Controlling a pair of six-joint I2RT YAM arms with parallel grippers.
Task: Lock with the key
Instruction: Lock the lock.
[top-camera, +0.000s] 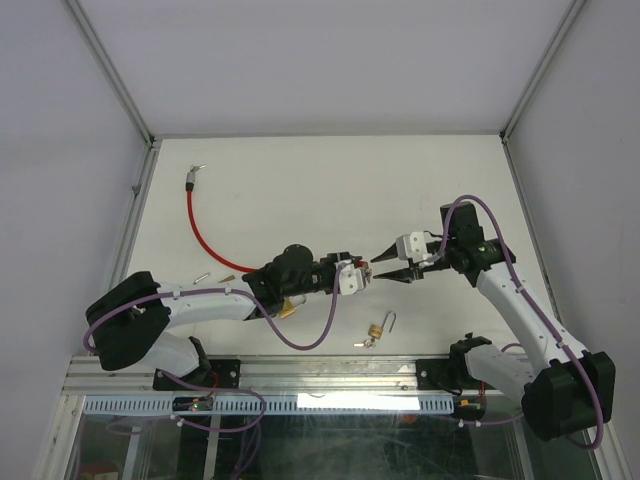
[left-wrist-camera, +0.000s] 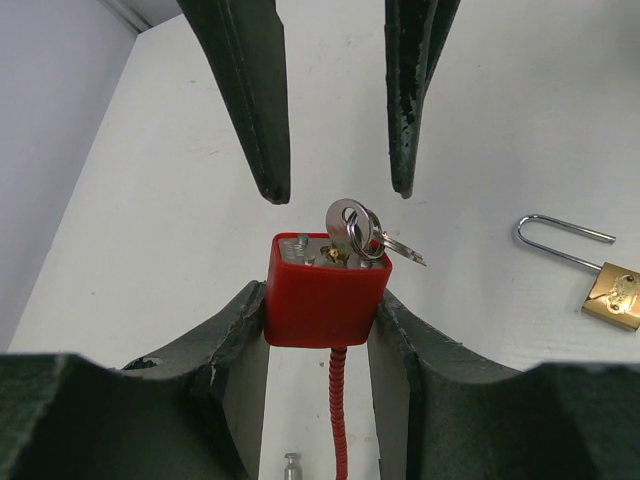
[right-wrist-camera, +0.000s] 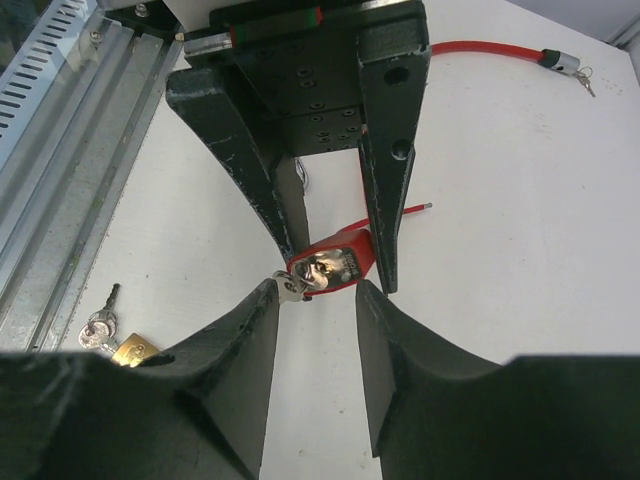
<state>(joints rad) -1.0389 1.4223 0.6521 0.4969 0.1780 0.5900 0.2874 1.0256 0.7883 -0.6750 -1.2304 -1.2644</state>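
Observation:
My left gripper (left-wrist-camera: 320, 302) is shut on the red lock body (left-wrist-camera: 322, 300), gripping its two sides. A silver key (left-wrist-camera: 348, 222) on a ring stands in the lock's top face, and the red cable (left-wrist-camera: 338, 420) hangs from its underside. My right gripper (right-wrist-camera: 315, 290) faces it head-on and is open. Its fingertips (left-wrist-camera: 270, 185) stand just short of the key, one to each side. In the right wrist view the key (right-wrist-camera: 291, 288) lies against the tip of the left finger, with nothing pinched. From above, both grippers (top-camera: 370, 270) meet at the table's middle.
A brass padlock (top-camera: 377, 330) with its shackle open and keys beside it lies near the front edge. The red cable (top-camera: 200, 235) curves to a metal end (top-camera: 195, 172) at the back left. Small metal pins (top-camera: 203, 278) lie by the left arm. An aluminium rail (right-wrist-camera: 60, 130) borders the front.

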